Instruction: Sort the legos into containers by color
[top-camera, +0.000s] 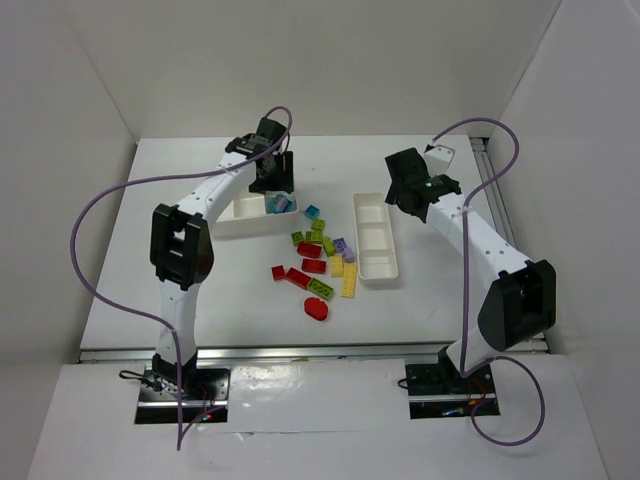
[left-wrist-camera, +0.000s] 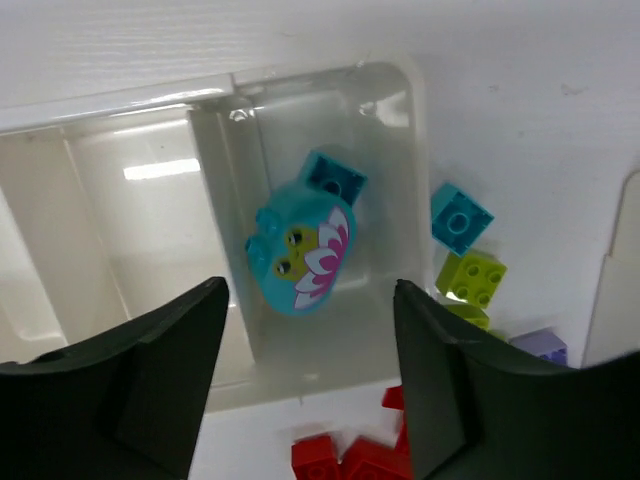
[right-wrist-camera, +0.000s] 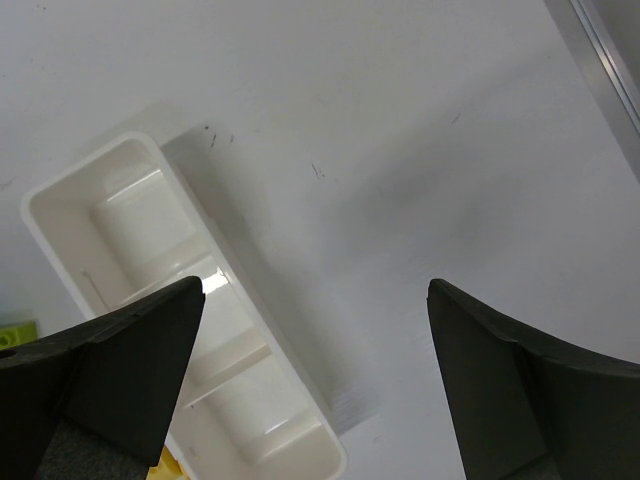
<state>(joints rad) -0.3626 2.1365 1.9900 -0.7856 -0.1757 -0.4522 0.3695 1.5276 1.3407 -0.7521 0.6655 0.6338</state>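
Note:
My left gripper (left-wrist-camera: 308, 298) hangs open over the right end compartment of the wider white container (left-wrist-camera: 120, 200). A teal lego with a flower face (left-wrist-camera: 300, 250) lies in that compartment below the fingers, apart from them. The top view shows this gripper (top-camera: 272, 181) above the same container (top-camera: 240, 213). Loose legos lie in the middle: a teal brick (top-camera: 312, 212), lime green (top-camera: 320, 289), lilac (top-camera: 343, 246), yellow (top-camera: 349, 279), red bricks (top-camera: 298, 277) and a flat red oval (top-camera: 317, 307). My right gripper (right-wrist-camera: 315, 290) is open over bare table, right of the narrower container (right-wrist-camera: 60, 215), whose compartments hold nothing.
A metal rail (top-camera: 497, 200) sits at the table's far right. White walls close in the left, back and right sides. Purple cables loop from both arms. In the left wrist view, red bricks (left-wrist-camera: 330, 455) lie just outside the container's near wall.

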